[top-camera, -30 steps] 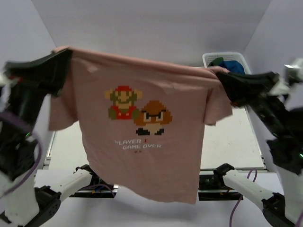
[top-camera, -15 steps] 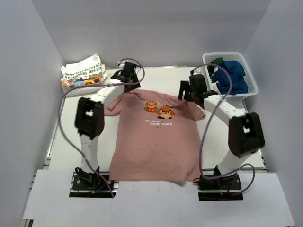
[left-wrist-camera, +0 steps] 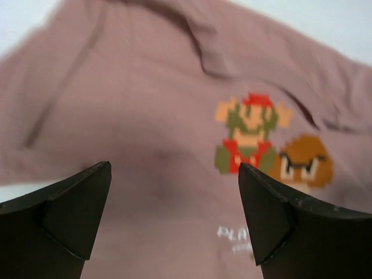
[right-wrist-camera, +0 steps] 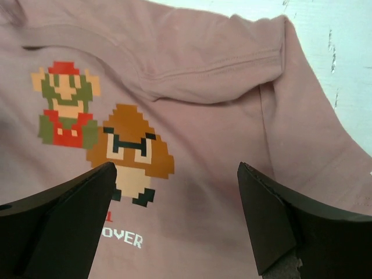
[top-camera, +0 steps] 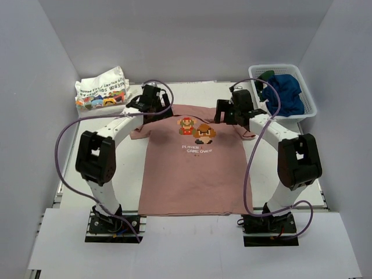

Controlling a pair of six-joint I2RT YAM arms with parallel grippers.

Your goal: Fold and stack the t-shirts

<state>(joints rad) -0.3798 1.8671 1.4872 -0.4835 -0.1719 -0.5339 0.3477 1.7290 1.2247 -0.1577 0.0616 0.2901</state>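
A dusty pink t-shirt (top-camera: 192, 174) with a pixel game print lies spread flat on the table, collar at the far end, print facing up. My left gripper (top-camera: 156, 106) hovers over its far left shoulder, open, with nothing between its fingers (left-wrist-camera: 75, 209). My right gripper (top-camera: 228, 114) hovers over the far right shoulder, also open and empty. Both wrist views look down on the pink t-shirt (left-wrist-camera: 174, 116) (right-wrist-camera: 203, 75) and its print. A folded white t-shirt with colourful print (top-camera: 102, 90) lies at the far left. Blue and green t-shirts (top-camera: 285, 90) sit in the basket.
A white mesh basket (top-camera: 308, 110) stands at the far right corner. White walls close in the table on the left, back and right. The shirt's hem (top-camera: 186, 212) lies at the near table edge between the arm bases.
Both arms were holding the pink shirt up by its shoulders a second ago. They lowered it flat onto the table and both grippers opened and let go.
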